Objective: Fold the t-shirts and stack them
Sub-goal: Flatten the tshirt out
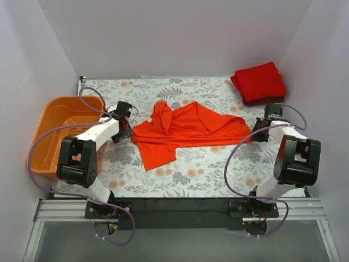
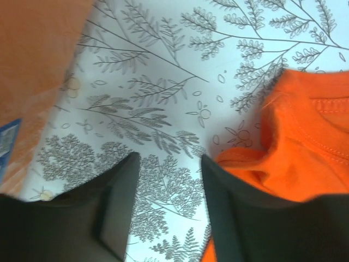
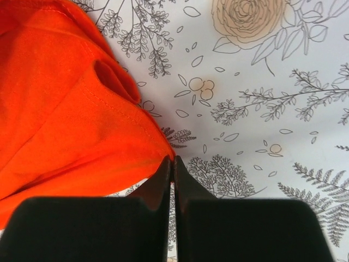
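Observation:
The bright orange-red t-shirt (image 1: pixel 185 128) lies spread and rumpled on the floral tablecloth in the middle. The deeper red t-shirt (image 1: pixel 260 82) sits folded at the back right corner. My left gripper (image 1: pixel 128 131) is open at the orange-red shirt's left edge. In the left wrist view the gripper (image 2: pixel 169 161) has bare tablecloth between its fingers, and the shirt (image 2: pixel 294 153) lies against the right finger. My right gripper (image 1: pixel 255 131) is at the shirt's right corner. In the right wrist view the gripper (image 3: pixel 173 159) is shut, with the corner of the shirt (image 3: pixel 65 109) at its tips.
A rigid orange plastic basket (image 1: pixel 54 101) stands at the left edge of the table, close to the left arm, and it shows at the left of the left wrist view (image 2: pixel 32 65). White walls enclose the table on three sides. Purple cables loop off both arms.

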Available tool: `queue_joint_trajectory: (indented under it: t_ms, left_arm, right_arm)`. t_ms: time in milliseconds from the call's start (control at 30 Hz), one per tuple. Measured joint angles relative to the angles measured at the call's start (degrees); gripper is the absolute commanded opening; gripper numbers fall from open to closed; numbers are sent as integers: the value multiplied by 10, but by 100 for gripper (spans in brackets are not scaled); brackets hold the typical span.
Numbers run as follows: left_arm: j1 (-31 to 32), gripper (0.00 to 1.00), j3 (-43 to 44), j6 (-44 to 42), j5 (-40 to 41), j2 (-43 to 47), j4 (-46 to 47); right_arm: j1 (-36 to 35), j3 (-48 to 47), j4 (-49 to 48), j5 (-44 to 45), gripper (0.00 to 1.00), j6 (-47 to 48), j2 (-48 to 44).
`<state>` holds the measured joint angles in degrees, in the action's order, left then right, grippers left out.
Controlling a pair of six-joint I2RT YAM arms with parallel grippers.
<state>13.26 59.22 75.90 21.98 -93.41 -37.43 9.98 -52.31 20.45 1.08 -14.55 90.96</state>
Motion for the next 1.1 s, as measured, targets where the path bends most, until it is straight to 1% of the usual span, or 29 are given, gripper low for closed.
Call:
queue_joint_trajectory:
  t_ms: [67,167,300,400,500,567,667,733,800,867,1100]
  left_arm:
    - [-2,56,-5,-2,6,12,-2]
    - [-3,58,5,-3,14,20,-13]
    - [5,63,20,9,0,29,-32]
    - [37,64,2,37,-33,74,-48]
    - [90,63,-39,73,-59,132,-63]
    - [130,62,-66,99,-72,154,-71]
    - [169,57,-92,127,-86,146,-78]
    - [178,55,-101,139,-90,131,-83]
    - [184,49,-102,149,-92,113,-85]
    - [189,46,-102,156,-92,102,-83]
    - [196,43,-102,165,-92,76,-74]
  right_arm:
    - [-2,8,-10,-6,1,2,0]
    - [-7,24,-15,-17,1,4,0]
    - [-18,32,-18,-21,1,11,-2]
    - [-28,34,-22,-22,1,14,-5]
    - [-42,35,-24,-21,1,16,-9]
    - [-49,35,-25,-19,1,18,-10]
    - [-57,35,-26,-19,1,21,-10]
    - [-60,35,-27,-19,1,23,-10]
    - [-60,35,-27,-19,1,25,-10]
    - [-60,37,-29,-19,1,25,-12]
    - [-60,49,-38,-19,1,26,-17]
